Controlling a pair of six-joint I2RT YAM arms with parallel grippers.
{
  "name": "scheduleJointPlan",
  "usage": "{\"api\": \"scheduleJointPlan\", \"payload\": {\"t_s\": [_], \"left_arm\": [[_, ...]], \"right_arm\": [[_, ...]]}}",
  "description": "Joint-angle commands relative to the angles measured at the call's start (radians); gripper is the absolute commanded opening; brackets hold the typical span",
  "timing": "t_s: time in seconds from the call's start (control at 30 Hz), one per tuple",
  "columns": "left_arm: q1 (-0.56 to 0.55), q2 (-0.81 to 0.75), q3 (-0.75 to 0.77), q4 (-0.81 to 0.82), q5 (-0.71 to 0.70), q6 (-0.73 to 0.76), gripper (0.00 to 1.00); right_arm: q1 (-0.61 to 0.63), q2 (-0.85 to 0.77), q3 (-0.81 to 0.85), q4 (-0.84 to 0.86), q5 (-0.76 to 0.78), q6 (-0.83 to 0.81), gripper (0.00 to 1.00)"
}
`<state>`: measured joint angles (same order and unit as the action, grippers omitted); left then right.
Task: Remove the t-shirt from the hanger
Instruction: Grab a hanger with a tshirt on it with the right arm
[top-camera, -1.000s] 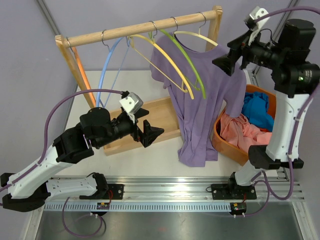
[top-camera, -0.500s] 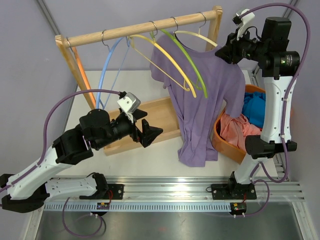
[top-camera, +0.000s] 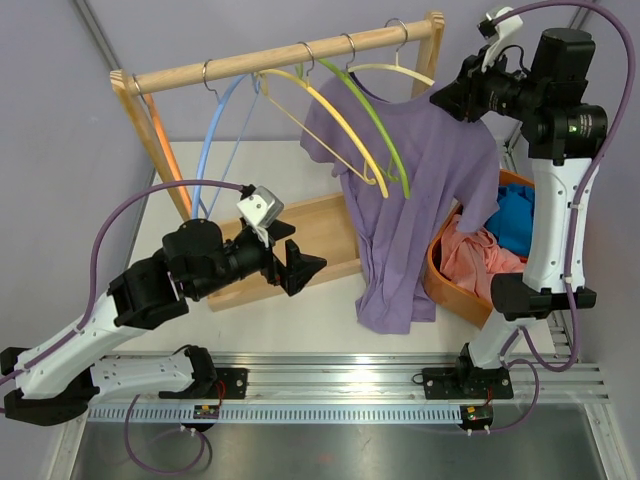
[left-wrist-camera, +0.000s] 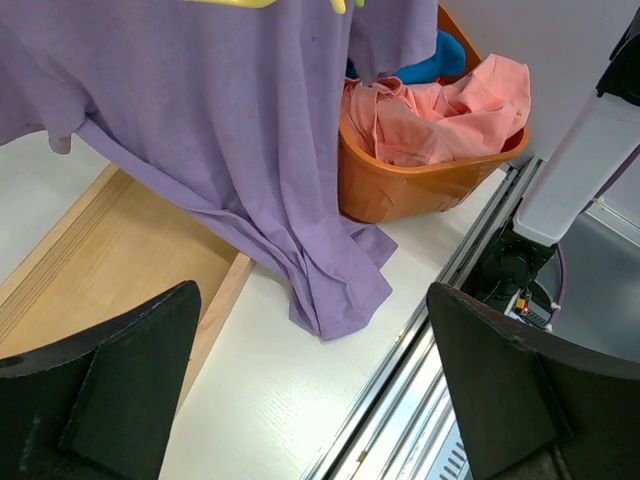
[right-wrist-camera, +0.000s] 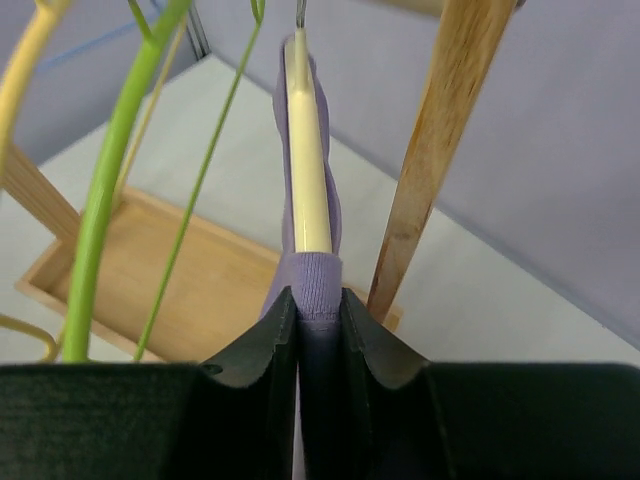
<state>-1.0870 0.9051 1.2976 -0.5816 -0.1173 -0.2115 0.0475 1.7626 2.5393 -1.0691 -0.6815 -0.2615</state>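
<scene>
Your right gripper meets the purple t-shirt at its shoulder, beside the cream hanger on the wooden rail. The shirt's hem lies on the worktop beside the orange basket. Your left gripper hangs spread wide near the wooden tray.

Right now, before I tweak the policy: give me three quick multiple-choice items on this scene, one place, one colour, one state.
1. Where is the basket? A on the rail; B right of the shirt; C in the tray.
2. Colour of the hanger carrying the shirt? A blue; B green; C cream.
3. Right jaws? A wide open; B shut on the shirt; C shut on the rail.
Key: 1B, the top view shows it past the shirt's right edge; 2C, a cream bar runs inside the shirt; 3B, purple cloth is pinched between them.
</scene>
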Motion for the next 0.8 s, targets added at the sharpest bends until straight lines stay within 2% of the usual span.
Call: {"api": "scheduleJointPlan", "payload": {"t_s": [0.0, 0.1, 0.37, 0.47, 0.77], "left_arm": [[0.001, -0.012, -0.014, 0.049, -0.015, -0.019, 0.99], [0.001, -0.021, -0.026, 0.057, -0.018, -0.026, 0.99], [0.001, -0.041, -0.043, 0.058, -0.027, -0.025, 0.99], [0.001, -0.037, -0.038, 0.054, -0.027, -0.023, 0.99], [0.001, -0.035, -0.043, 0.054, -0.039, -0.019, 0.99]], "right_arm": [[0.000, -0.072, 0.049, 0.263, 0.017, 0.154, 0.00], [0.002, -0.141, -0.069, 0.421, 0.026, 0.221, 0.00], [0.002, -0.245, -0.250, 0.567, 0.025, 0.246, 0.00], [0.000, -0.250, -0.237, 0.531, 0.036, 0.231, 0.00], [-0.020, -0.454, -0.496, 0.457, 0.013, 0.145, 0.00]]}}
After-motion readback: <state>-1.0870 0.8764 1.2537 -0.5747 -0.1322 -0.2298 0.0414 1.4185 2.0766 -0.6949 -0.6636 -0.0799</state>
